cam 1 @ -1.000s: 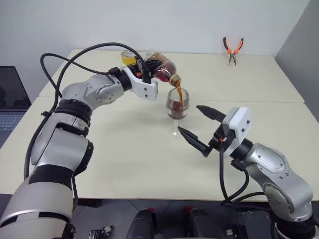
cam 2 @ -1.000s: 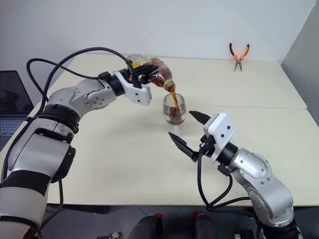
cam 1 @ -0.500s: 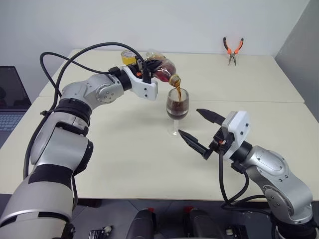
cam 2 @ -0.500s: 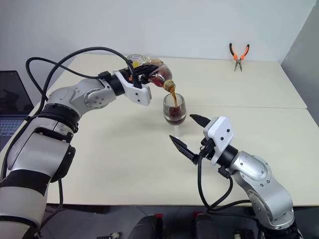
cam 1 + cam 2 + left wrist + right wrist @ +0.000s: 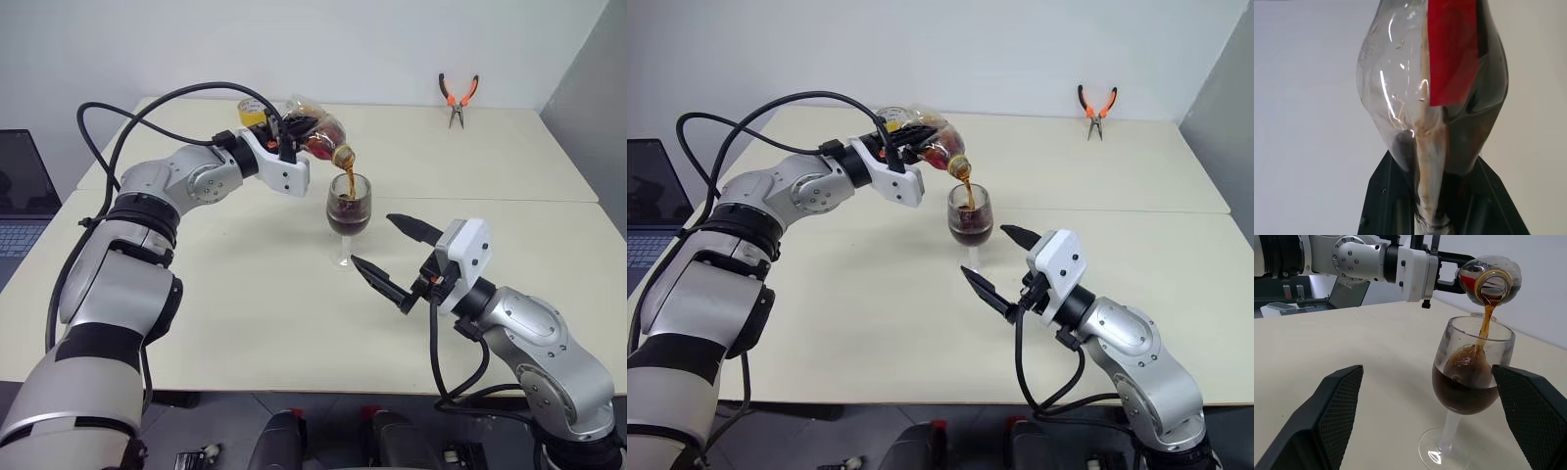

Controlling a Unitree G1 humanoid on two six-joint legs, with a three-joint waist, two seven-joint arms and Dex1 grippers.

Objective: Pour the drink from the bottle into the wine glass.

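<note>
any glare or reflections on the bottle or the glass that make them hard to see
Left wrist view: thin white glints streak the bottle, its red label plain. Right wrist view: faint highlights on the wine glass; the drink reads clearly. Left eye view: even light, soft shadows on the table.

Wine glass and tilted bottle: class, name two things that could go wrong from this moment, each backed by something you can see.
1. The wine glass is about half full while the drink streams from the bottle; if pouring runs long, it may overflow.
2. The open right gripper sits close beside the unheld glass, so a small nudge could tip it.
</note>
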